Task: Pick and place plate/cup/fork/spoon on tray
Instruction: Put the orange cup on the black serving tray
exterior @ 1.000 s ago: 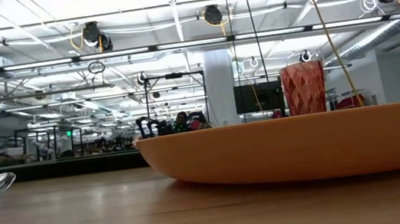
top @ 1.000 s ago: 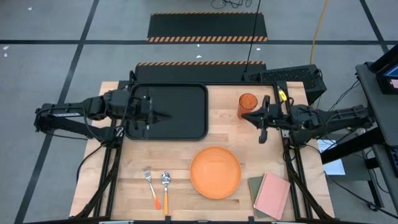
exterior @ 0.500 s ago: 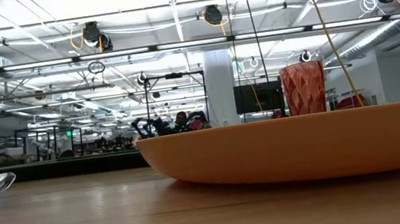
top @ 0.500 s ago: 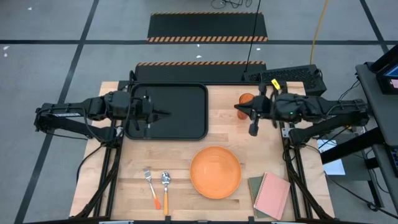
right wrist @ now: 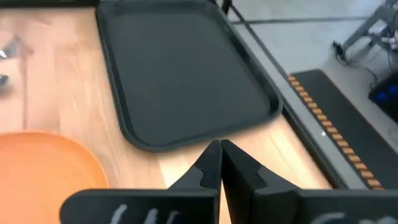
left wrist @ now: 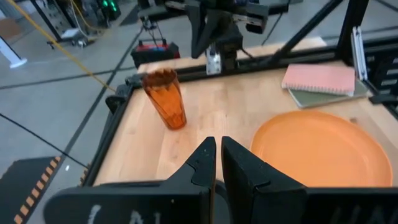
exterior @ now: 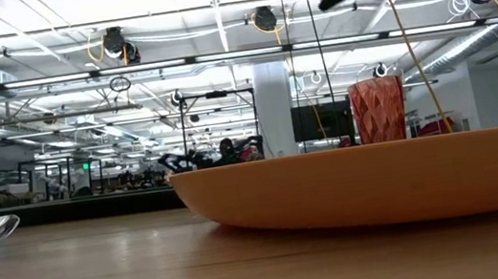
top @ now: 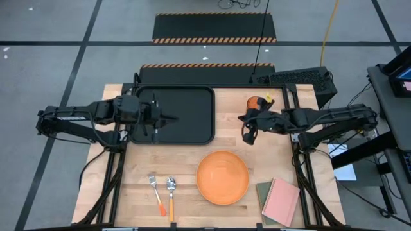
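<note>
**Orange tableware lies off the black tray, both grippers pressed together**

Orange is the colour of every piece to be moved, and none of it lies on the black tray (top: pixel 174 115), which sits at the far left part of the wooden table (top: pixel 282 154).

The plate (top: pixel 222 178) lies flat on the wood, nearer the front edge than the tray and off its right front corner. The cup (top: pixel 255 102) stands upright to the right of the tray, well apart from its rim. The fork (top: pixel 155 188) and the spoon (top: pixel 171 190) lie side by side near the front edge, in front of the tray's left half, with the fork on the outer side.

The left gripper (top: pixel 173 119) hangs over the tray's middle, its fingers (left wrist: pixel 239 165) pressed together with nothing between them. The right gripper (top: pixel 247 136) is above bare wood between the tray's right rim and the cup, just beside the cup, its fingers (right wrist: pixel 242 167) likewise closed and empty.

A pink notebook (top: pixel 280 201) lies on a green one at the front right corner, far from the tray. A black mat with orange-striped edges (top: pixel 207 73) lies on the floor behind the tray.
</note>
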`<control>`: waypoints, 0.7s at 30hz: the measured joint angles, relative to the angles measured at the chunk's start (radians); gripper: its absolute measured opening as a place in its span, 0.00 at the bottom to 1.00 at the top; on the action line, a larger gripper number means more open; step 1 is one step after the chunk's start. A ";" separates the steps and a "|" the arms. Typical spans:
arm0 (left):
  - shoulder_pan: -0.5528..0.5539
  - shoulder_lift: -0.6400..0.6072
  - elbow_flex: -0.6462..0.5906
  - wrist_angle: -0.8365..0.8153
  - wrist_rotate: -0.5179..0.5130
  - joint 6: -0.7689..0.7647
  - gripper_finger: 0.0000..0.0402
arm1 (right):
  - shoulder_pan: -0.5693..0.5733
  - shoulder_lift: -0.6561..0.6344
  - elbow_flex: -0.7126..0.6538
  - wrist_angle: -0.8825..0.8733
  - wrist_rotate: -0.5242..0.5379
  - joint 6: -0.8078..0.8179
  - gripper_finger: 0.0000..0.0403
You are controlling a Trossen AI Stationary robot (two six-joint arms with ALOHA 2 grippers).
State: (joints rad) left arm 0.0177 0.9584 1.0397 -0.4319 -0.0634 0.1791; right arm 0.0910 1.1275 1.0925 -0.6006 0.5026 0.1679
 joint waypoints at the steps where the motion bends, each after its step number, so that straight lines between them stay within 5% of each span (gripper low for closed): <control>1: 0.000 0.000 0.000 0.008 0.000 0.000 0.08 | -0.004 -0.004 -0.014 -0.008 -0.002 0.001 0.00; 16: 0.000 0.069 0.001 0.052 0.001 0.024 0.08 | -0.185 0.004 -0.002 -0.214 -0.010 -0.133 0.24; 21: 0.000 0.080 0.000 0.051 0.001 0.026 0.08 | -0.276 0.031 -0.002 -0.270 -0.095 -0.196 0.34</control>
State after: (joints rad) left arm 0.0181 1.0386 1.0398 -0.3813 -0.0628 0.2051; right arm -0.1852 1.1585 1.0908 -0.8707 0.4075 -0.0279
